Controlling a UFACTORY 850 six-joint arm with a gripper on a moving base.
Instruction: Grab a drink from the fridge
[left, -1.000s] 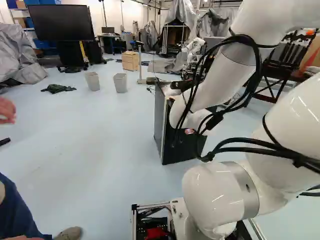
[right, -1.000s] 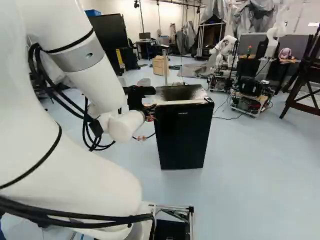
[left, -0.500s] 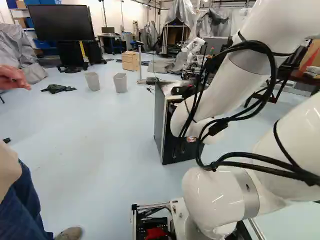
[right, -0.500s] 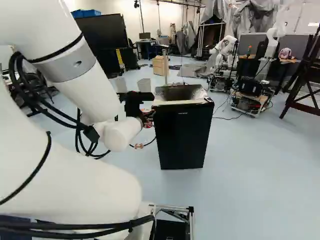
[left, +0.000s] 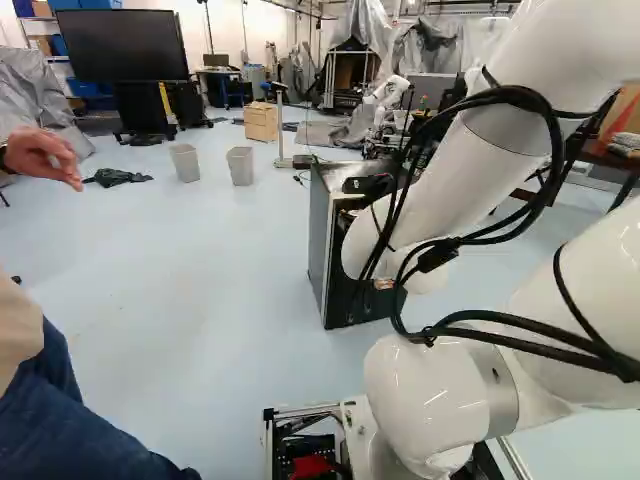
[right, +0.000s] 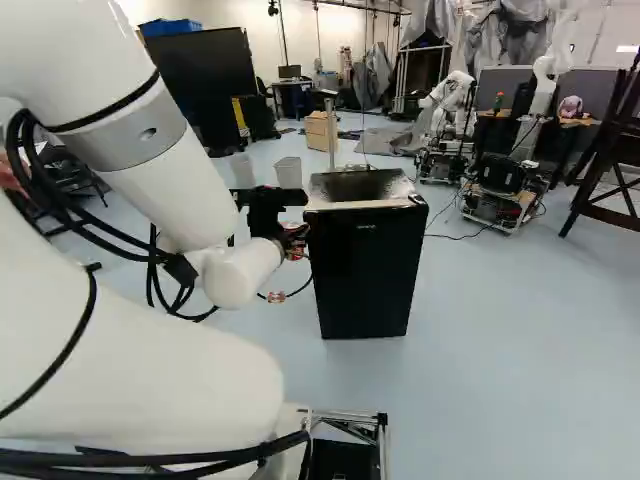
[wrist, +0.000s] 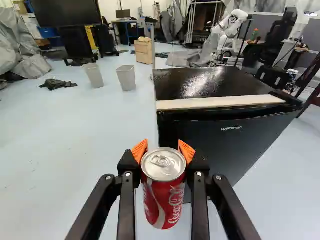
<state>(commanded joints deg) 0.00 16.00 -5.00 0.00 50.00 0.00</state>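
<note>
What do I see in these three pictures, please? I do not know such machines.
This is one white robot arm on a moving base. Two pictures come from cameras on the base, behind the arm, left and right. The third comes from the arm's far end, looking along the black gripper. The gripper's two fingers hold a red drink can between their orange pads. Near it, a black fridge stands on the pale floor, with two grey bins farther off.
</note>
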